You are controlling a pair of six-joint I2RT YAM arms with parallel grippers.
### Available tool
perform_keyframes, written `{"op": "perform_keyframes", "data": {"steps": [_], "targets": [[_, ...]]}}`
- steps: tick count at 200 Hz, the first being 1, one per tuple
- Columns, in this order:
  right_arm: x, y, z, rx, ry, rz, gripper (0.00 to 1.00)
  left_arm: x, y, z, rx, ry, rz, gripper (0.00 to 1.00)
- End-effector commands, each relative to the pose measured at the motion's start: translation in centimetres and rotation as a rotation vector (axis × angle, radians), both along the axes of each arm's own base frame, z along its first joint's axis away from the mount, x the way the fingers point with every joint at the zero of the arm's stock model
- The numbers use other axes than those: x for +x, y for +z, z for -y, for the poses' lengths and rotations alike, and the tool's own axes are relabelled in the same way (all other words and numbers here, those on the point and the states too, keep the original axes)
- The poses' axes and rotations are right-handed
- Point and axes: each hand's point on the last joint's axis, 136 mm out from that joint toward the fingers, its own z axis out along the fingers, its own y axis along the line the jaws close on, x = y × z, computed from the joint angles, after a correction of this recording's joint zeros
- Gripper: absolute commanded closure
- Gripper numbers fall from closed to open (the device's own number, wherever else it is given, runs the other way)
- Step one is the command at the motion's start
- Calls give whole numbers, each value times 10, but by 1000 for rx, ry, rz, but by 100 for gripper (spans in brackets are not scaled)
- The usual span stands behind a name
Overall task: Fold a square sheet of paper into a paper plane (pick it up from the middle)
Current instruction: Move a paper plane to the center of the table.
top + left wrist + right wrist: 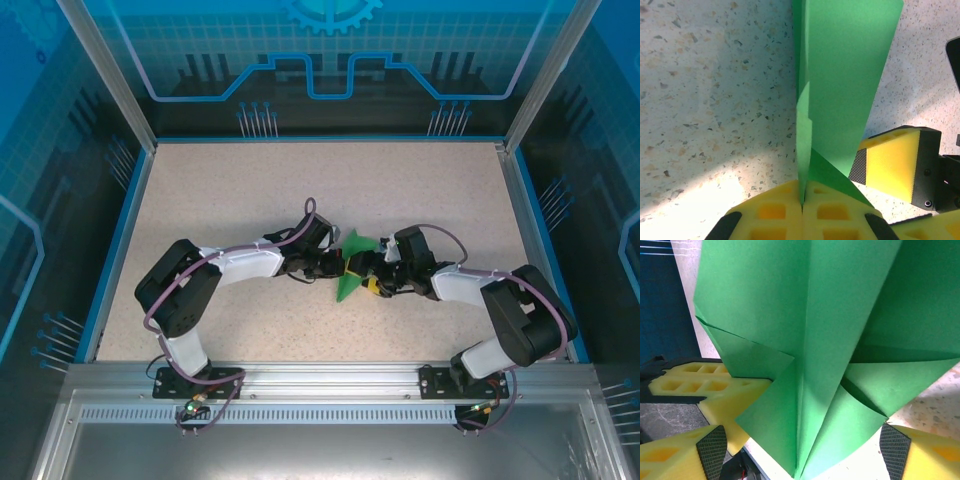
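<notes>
The bright green paper, folded into a pointed, dart-like paper plane [358, 243] with a centre crease, sits between the two grippers near the middle of the speckled beige tabletop [300, 190], a little toward the near side. In the left wrist view the paper plane [845, 85] stands on edge, its layers running away from the camera. The left gripper [802, 200] has its yellow fingers pressed together on the paper's lower edge (a firm pinch, with no gap between them).

In the right wrist view the paper plane [810, 340] fans out in several diagonal flaps, its narrow end pointing down into the right gripper [802, 454]. That gripper's jaws stand wide apart on either side. Whether their black pads brush the paper is hard to tell, but they do not clamp it.

From above, the left gripper [338, 268] meets the paper from the left and the right gripper [368, 280] from the right, with both arms bent inward.
</notes>
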Motion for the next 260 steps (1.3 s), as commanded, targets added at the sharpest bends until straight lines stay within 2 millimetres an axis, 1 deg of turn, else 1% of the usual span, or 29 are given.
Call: {"op": "perform_keyframes", "data": {"steps": [1,30,71,113,176,204,238,260], "targets": [[1,6,-9,51,13,13,17,-2,8,0,-45,4,-11,96],[2,11,-13,82,19,17,19,-3,6,-1,-35,2,-13,96],[-1,18,-11,85,15,24,19,-4,3,-3,-32,2,-15,96],[2,22,-20,168,0,11,20,-3,4,-2,-31,3,-14,96],[-4,23,-30,177,-4,6,23,-2,7,1,-57,11,-19,96],[-7,17,-27,131,-6,5,30,-3,10,3,-71,15,-21,96],[-11,6,-16,44,-19,7,43,-3,11,2,-91,26,-32,96],[-13,0,-11,-2,-19,5,50,-2,16,3,-129,37,-41,96]]}}
